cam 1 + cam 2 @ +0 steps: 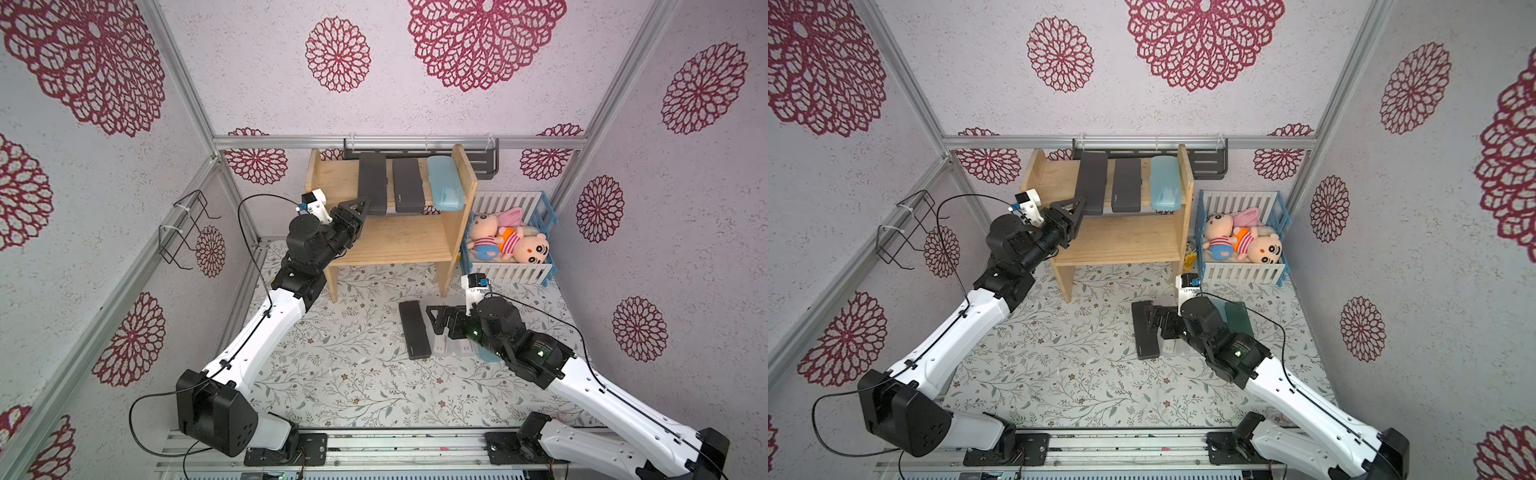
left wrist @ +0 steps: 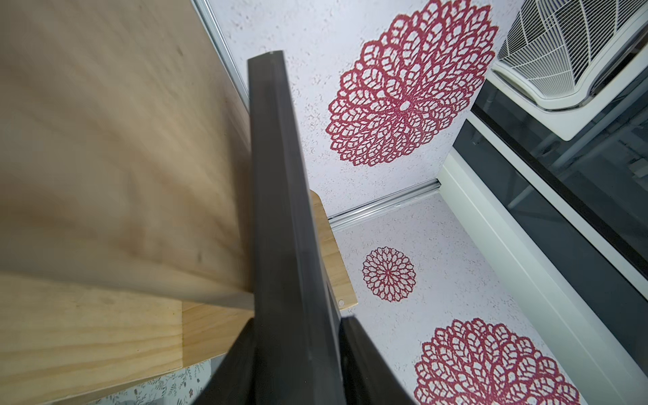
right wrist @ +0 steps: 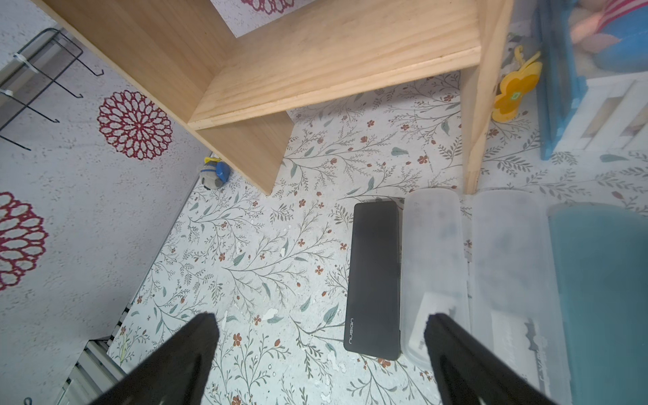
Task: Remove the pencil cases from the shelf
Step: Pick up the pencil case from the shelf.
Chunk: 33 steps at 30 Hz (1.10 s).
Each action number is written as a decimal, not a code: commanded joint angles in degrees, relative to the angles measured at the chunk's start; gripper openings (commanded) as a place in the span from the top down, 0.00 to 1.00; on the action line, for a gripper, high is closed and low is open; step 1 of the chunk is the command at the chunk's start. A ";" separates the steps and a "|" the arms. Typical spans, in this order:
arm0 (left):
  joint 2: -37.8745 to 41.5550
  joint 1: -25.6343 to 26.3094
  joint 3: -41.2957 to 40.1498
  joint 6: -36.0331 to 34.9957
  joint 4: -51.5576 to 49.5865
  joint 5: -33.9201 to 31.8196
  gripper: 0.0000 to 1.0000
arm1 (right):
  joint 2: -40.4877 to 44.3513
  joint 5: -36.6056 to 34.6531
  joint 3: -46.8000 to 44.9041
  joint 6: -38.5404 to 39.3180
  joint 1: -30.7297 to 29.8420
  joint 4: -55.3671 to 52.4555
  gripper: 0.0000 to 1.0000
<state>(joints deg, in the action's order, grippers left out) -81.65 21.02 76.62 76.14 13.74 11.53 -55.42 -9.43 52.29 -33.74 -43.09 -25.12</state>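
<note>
Leftmost grey case (image 1: 372,183) lies on the top tier of the shelf (image 1: 399,241), near end poking past the front edge, w/ a second grey case (image 1: 408,185) and a blue case (image 1: 445,183) beside it. Left hand (image 1: 365,206) pinches that near end across the flat faces. Hard smooth plastic, prob. light and stiff, so an end grip may let it swivel or slip; a straight pull out looks safest. Right hand (image 1: 434,321) is wide open, holding nothing, well above the table (image 1: 332,374).
</note>
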 commanded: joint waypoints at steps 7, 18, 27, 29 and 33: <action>6.76 -0.59 -5.69 -5.24 1.49 -1.07 1.00 | -0.04 -2.49 6.27 3.87 0.31 -1.00 0.01; 42.38 1.85 -35.64 -43.55 3.49 -1.95 1.00 | -8.69 1.16 21.25 3.78 -13.33 18.22 0.01; 67.43 2.08 -46.12 -51.60 -10.10 -9.04 1.00 | -25.00 3.20 35.23 2.65 -19.52 24.89 0.01; 68.90 2.09 -45.99 -52.10 -12.15 -9.03 1.00 | -28.17 3.28 38.04 2.84 -20.48 24.80 0.01; 70.74 2.08 -45.77 -52.58 -14.67 -8.83 1.00 | -34.13 3.01 44.67 3.15 -21.98 22.40 0.01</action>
<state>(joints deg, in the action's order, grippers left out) -12.14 22.90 30.70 26.00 1.72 3.60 -88.09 -7.01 92.27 -31.05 -63.99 -3.75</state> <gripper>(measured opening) 0.064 0.991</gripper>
